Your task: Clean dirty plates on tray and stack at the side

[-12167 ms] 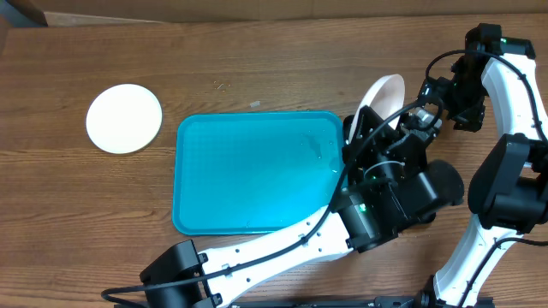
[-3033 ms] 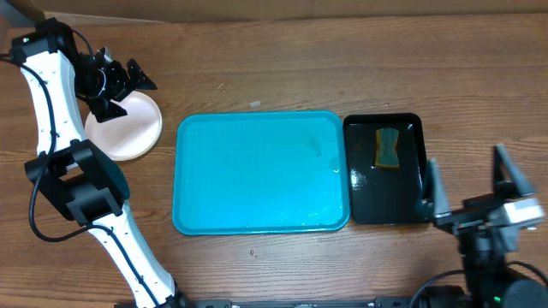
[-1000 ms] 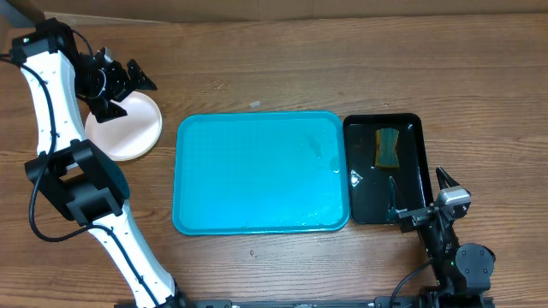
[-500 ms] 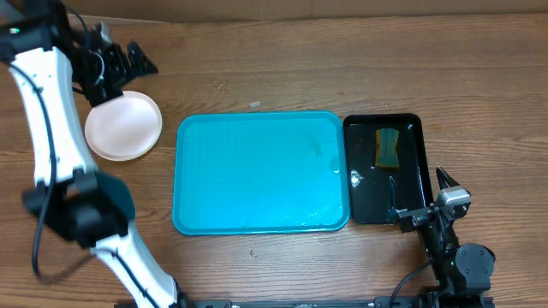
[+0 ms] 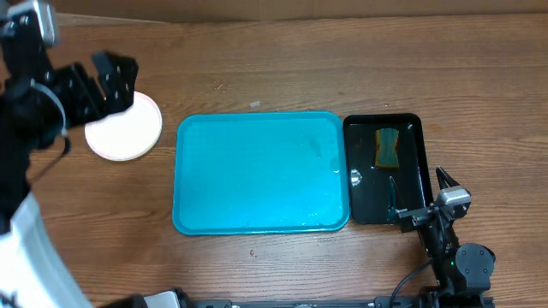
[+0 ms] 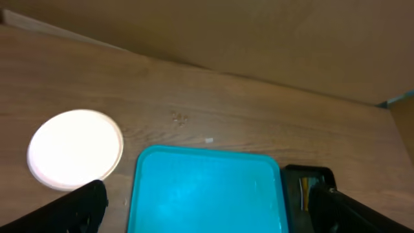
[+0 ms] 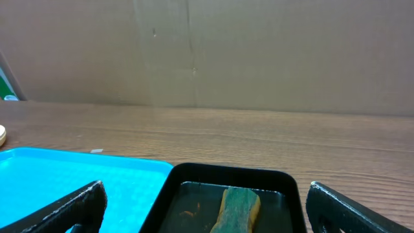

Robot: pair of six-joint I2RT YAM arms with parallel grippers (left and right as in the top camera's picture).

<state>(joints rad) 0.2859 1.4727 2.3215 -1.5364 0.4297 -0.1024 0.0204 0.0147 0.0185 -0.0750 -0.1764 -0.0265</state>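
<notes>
The turquoise tray (image 5: 257, 175) lies mid-table with no plate on it, only a wet sheen; it also shows in the wrist views (image 6: 207, 191) (image 7: 65, 175). A round white plate (image 5: 127, 130) (image 6: 76, 149) rests on the wood to the tray's left; I cannot tell how many lie beneath it. My left gripper (image 5: 107, 81) hangs high above the plate's far-left edge, open and empty (image 6: 207, 217). My right gripper (image 5: 418, 192) sits low at the near right, open and empty, facing the black tray (image 7: 210, 217).
A narrow black tray (image 5: 415, 128) (image 7: 226, 171) holding dark water and a green-yellow sponge (image 5: 388, 147) (image 7: 238, 206) adjoins the turquoise tray's right side. A cardboard wall (image 7: 207, 52) closes the table's far edge. Small crumbs (image 5: 221, 85) lie behind the tray.
My left arm has risen off the plate toward the camera, its gripper now open. The right arm has risen and drawn back toward the near edge; both trays have stayed put.
</notes>
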